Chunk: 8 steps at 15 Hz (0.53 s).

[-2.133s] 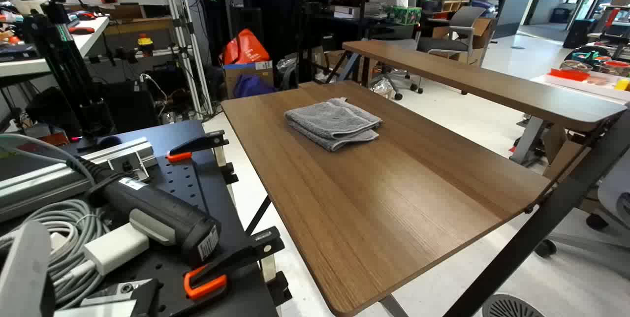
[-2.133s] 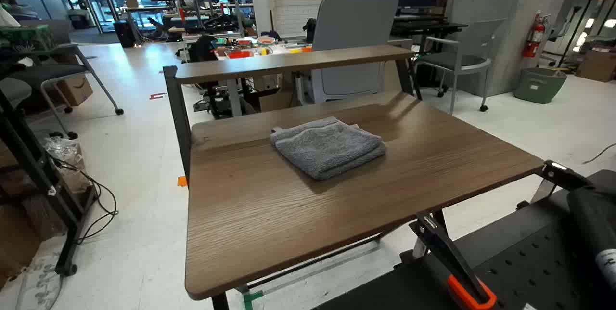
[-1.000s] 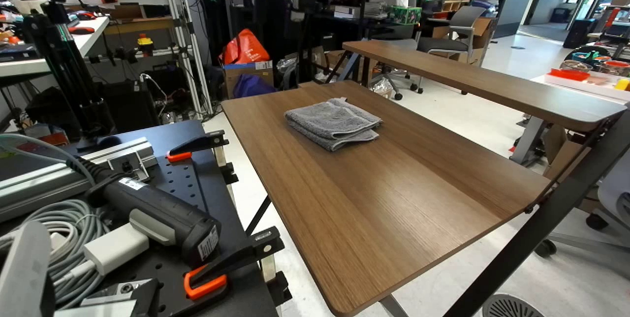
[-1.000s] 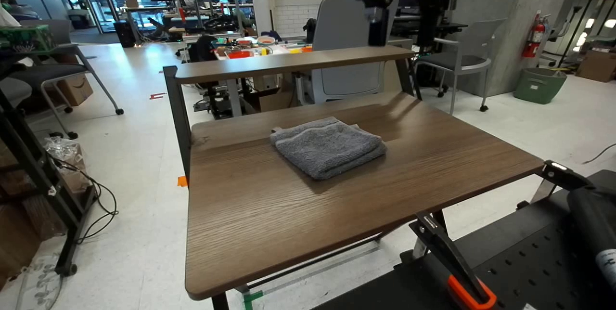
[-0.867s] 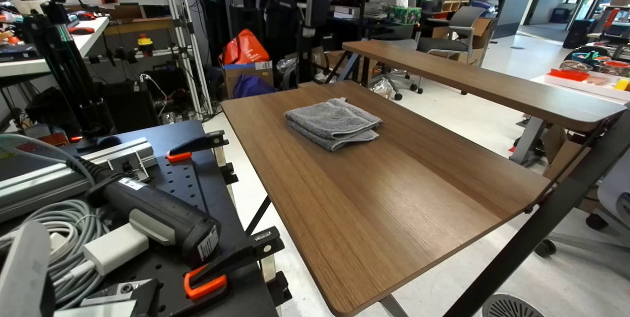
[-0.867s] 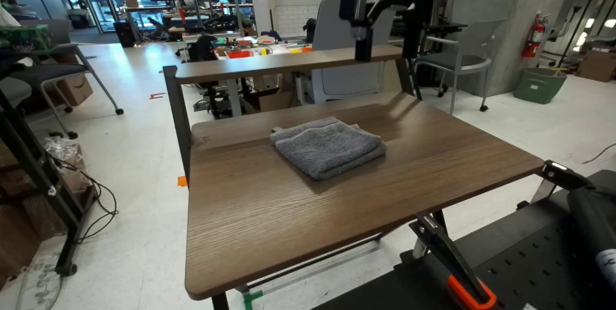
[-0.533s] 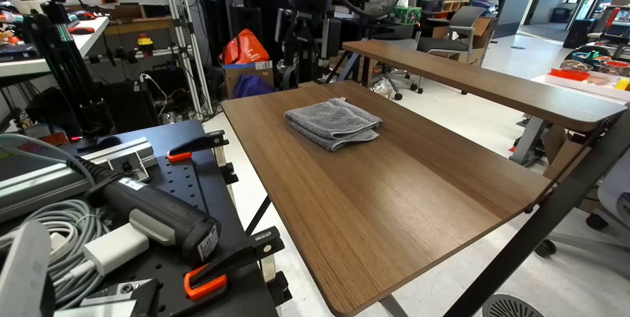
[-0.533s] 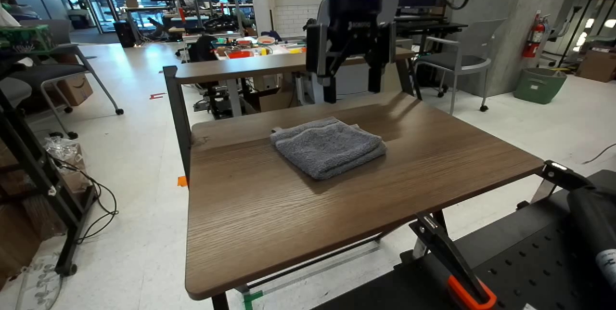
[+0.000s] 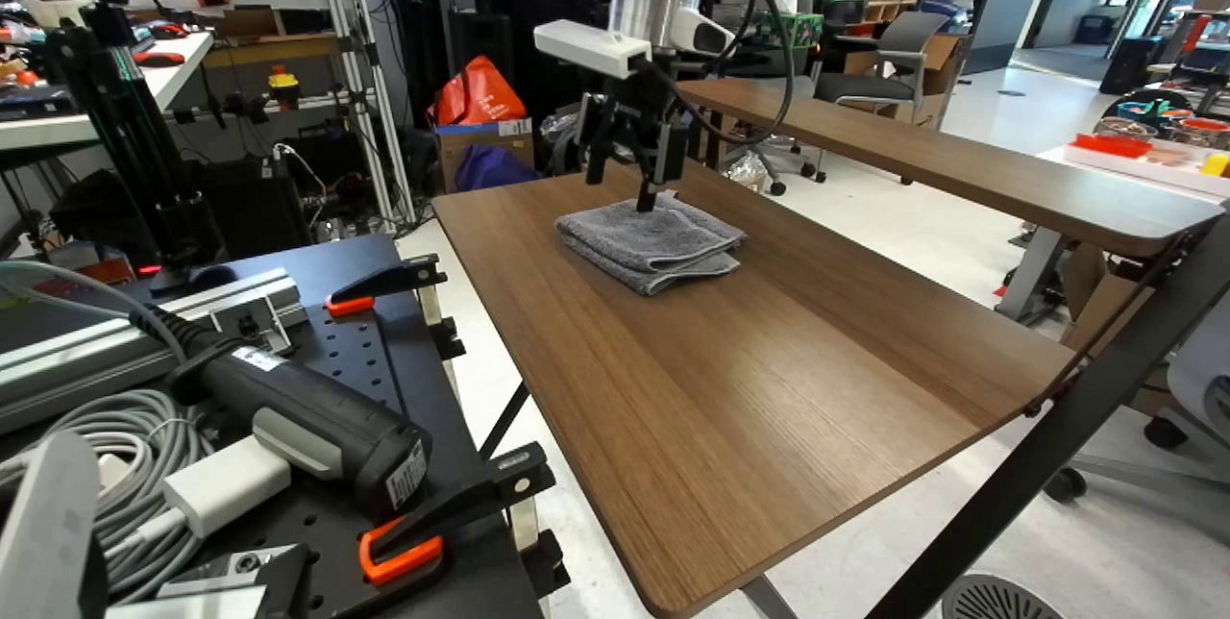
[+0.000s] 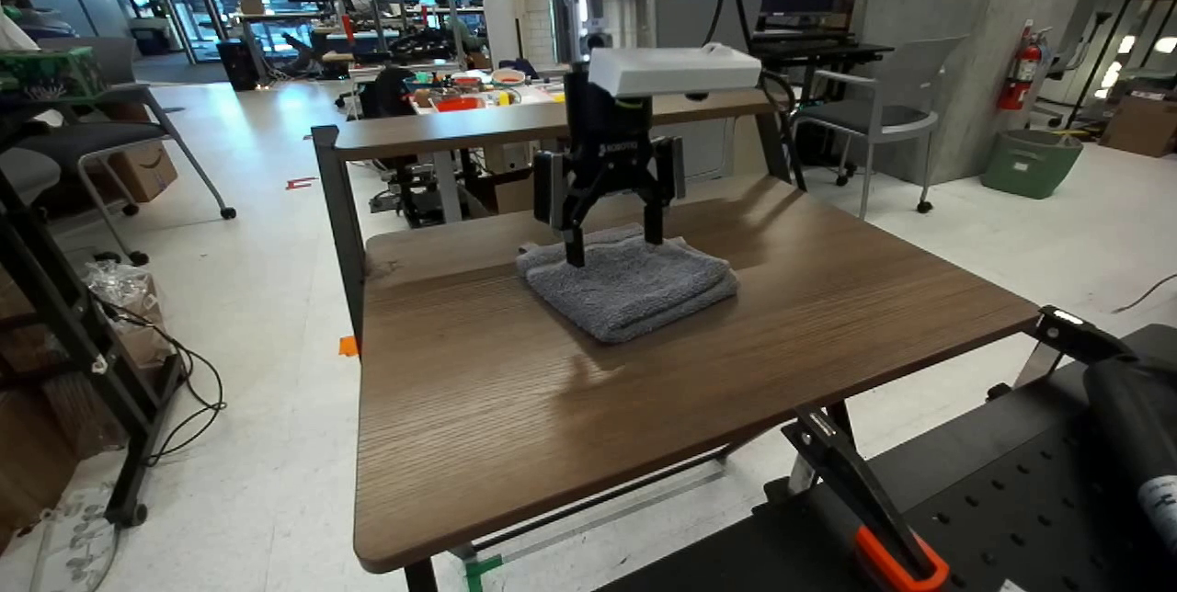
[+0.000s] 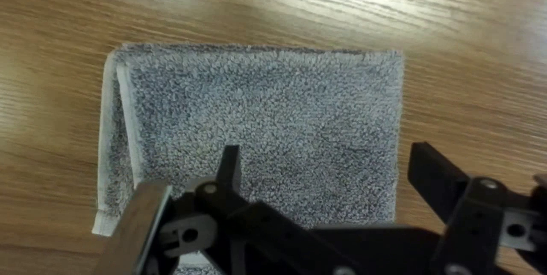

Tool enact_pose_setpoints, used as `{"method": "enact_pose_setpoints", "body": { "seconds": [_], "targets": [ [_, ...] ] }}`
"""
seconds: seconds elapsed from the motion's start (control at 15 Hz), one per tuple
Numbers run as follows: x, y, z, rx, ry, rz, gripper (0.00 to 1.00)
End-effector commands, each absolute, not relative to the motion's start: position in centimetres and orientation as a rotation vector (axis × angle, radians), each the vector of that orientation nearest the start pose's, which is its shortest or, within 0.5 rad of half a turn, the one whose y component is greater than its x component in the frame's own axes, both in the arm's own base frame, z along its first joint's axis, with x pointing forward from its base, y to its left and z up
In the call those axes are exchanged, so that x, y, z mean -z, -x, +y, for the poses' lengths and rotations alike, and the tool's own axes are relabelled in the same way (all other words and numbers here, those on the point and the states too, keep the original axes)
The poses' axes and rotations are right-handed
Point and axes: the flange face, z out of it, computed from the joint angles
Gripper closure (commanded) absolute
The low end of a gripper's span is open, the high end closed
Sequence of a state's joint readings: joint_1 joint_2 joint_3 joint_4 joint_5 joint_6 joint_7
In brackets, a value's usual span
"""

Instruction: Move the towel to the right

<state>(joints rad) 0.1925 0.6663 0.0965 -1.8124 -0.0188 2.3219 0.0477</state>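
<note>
Fingers (image 11: 433,176) spread wide and gripping nothing, the hand (image 11: 326,147) is hanging astride the three-o'clock edge of the towel (image 11: 265,121) in the wrist view, presumably to pinch it, while the towel is lying toward eleven o'clock on the worktop (image 9: 798,388) in an exterior view.

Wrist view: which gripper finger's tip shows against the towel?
The image-left finger: its tip shows against the towel, while the tip of the image-right finger shows against the brown tabletop.
</note>
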Motion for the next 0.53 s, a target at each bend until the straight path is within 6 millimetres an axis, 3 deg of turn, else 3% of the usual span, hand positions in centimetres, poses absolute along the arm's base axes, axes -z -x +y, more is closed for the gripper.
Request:
{"method": "enact_pose_setpoints", "body": {
  "seconds": [0.0, 0.27, 0.47],
  "targets": [
    [-13.8, -63.0, 18.4, -0.259, 3.104, -0.361, 0.00],
    [-11.9, -63.6, 18.2, -0.272, 3.112, -0.357, 0.00],
    [-11.1, -63.7, 16.6, -0.299, 3.110, -0.313, 0.00]
  ]
}}
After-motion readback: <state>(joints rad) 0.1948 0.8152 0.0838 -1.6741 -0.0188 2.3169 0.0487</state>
